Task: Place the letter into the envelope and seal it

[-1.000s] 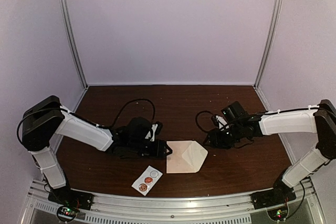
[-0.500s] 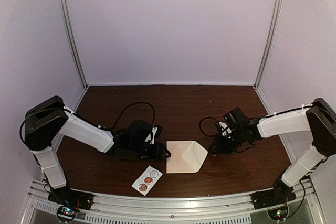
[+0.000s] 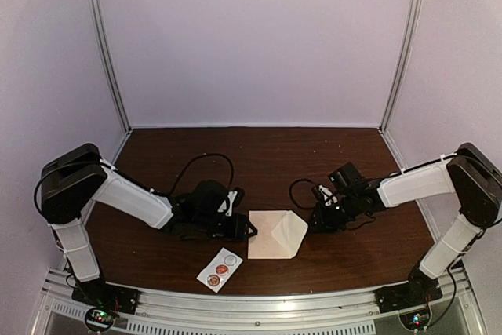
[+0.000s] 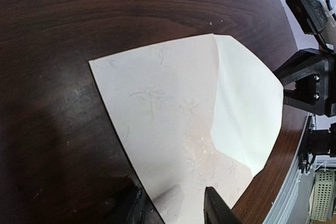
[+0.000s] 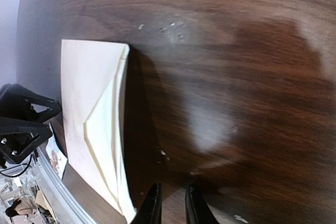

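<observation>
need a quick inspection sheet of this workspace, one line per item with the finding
surface: dark brown wooden table, a few pale specks
job's things: pale pinkish-cream paper envelope lying flat, triangular flap unsealed and pointing toward the right arm; no separate letter seen
clutter: small white sticker strip near the front edge
claws: left claw open, fingers at the envelope's edge; right claw nearly closed, holding nothing, low beside the flap, contact unclear
cables: black cable loop behind the left wrist, second black loop by the right wrist
surroundings: pale lilac walls, metal corner posts, metal front rail
</observation>
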You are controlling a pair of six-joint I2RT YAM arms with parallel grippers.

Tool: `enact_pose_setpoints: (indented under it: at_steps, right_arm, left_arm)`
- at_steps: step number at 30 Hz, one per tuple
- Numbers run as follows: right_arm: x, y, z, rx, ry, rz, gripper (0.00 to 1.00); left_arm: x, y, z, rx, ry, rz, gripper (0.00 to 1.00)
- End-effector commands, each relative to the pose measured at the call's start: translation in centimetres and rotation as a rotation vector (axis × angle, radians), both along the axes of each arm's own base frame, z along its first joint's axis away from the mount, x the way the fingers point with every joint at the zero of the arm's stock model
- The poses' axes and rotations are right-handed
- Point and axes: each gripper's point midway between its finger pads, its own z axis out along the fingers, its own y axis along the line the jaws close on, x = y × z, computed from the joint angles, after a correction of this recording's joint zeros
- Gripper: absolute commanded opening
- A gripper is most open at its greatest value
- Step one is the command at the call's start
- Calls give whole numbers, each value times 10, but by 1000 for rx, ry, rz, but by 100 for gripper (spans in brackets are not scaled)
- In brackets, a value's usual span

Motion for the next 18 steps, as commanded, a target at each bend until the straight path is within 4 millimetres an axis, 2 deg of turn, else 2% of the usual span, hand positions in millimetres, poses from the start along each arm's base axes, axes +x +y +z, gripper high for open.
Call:
enact_pose_setpoints:
  at_steps: [1, 11, 18]
  right_arm:
    - [-1, 36, 19, 112, -25, 89, 16]
    - [-5, 94, 25, 205, -29, 164, 14]
    - [-10, 113, 14, 220, 1, 178, 11]
  left_arm:
    - [2, -3, -5, -1, 8, -5, 40]
    - [0, -3, -9, -7, 22, -6, 39]
    - [-1, -3, -9, -13, 25, -6, 39]
